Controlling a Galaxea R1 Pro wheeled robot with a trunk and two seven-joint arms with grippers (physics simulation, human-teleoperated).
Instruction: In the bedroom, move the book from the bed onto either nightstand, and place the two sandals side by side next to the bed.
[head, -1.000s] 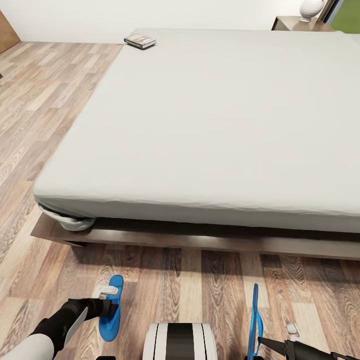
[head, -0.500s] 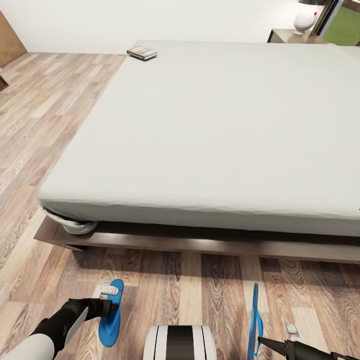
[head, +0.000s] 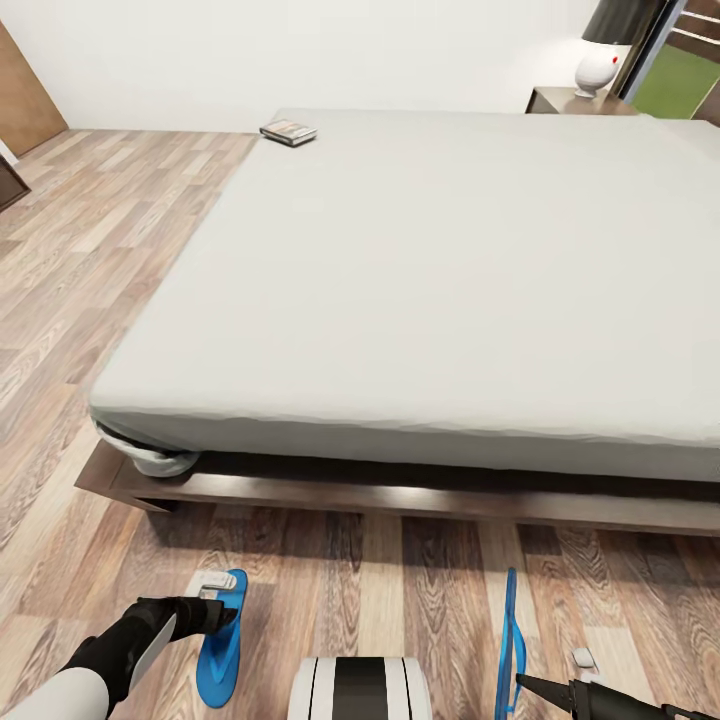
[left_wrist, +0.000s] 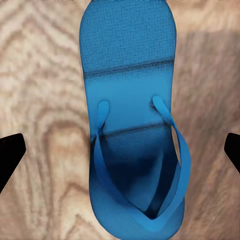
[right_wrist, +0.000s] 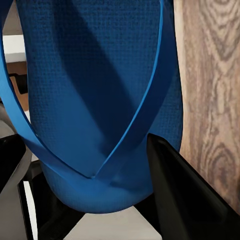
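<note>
The book (head: 288, 132) lies on the far left corner of the bed (head: 430, 280). A nightstand (head: 560, 100) stands at the bed's far right corner. One blue sandal (head: 218, 655) lies flat on the floor before the bed's foot; my left gripper (head: 222, 608) hovers over it, open. In the left wrist view both fingertips (left_wrist: 11, 150) stand wide apart on either side of this sandal (left_wrist: 127, 65), not touching it. The other sandal (head: 509, 630) stands on edge, with my right gripper (head: 522, 683) shut on it. Up close, this sandal (right_wrist: 95, 75) sits between the dark fingers (right_wrist: 185, 200).
A white lamp (head: 597, 68) with a dark shade stands on the nightstand, beside a dark-framed window (head: 680, 70). Wood-plank floor (head: 90, 230) runs along the bed's left side. The low dark bed frame (head: 400, 495) juts out beyond the mattress. My own base (head: 360, 688) shows between the sandals.
The head camera has tilted up: the bed and book sit lower in the picture and more of the wall, lamp and window shows. Arms and the right sandal hold their places in the picture; the left sandal sits lower.
</note>
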